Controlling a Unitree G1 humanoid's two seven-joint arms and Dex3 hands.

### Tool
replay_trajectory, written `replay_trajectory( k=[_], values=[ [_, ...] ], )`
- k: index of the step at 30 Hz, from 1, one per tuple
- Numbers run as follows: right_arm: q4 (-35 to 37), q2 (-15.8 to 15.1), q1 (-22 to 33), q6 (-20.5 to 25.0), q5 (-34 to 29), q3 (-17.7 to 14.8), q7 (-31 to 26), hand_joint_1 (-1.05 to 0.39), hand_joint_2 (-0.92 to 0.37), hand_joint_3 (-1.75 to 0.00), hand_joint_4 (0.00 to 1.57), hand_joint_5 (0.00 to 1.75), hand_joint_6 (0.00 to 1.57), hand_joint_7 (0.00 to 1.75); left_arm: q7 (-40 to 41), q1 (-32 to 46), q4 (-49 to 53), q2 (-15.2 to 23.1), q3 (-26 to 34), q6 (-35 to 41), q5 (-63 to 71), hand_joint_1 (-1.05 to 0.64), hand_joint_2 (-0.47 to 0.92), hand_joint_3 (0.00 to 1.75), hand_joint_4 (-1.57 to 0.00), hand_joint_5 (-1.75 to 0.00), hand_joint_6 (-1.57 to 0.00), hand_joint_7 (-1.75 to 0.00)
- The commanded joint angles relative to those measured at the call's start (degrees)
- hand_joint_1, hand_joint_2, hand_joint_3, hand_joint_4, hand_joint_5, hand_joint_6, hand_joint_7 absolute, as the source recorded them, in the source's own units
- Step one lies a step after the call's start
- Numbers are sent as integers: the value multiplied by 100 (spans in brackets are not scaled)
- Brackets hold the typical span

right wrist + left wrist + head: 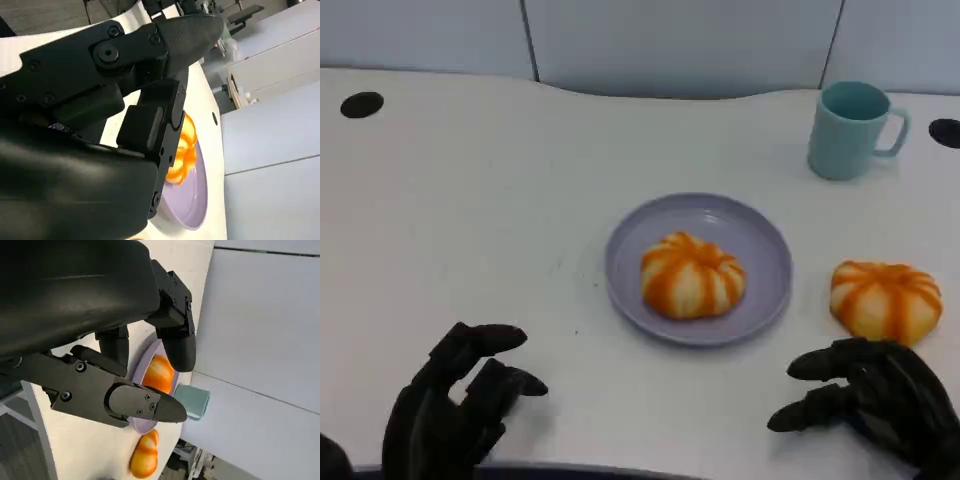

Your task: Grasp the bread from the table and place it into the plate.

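Plate (760, 235): carrying one bread (692, 276).
Second bread (885, 299): lying on table (470, 220).
Left hand (455, 405), right hand (875, 395): hovering, fingers apart, holding nothing.
Writing: none readable.

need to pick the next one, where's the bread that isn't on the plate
In the head view, the loose bread sits on the table right of the plate, just beyond the right hand.
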Motion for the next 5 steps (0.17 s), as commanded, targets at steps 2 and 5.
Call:
replay_trajectory(
  k=[2,5],
  values=[
    [269,-97,21,48,-91,-44,-88,-65,-92,-15,150,5,139,1,28,-48,21,76,120,-89,25,-53,92,19,-26,-175,-38,-123],
    [249,-51,38,21,-65,-59,-68,-66,-92,-15,150,6,140,1,36,-33,-14,66,142,-59,24,-54,92,18,-25,-175,-37,-124]
  ],
)
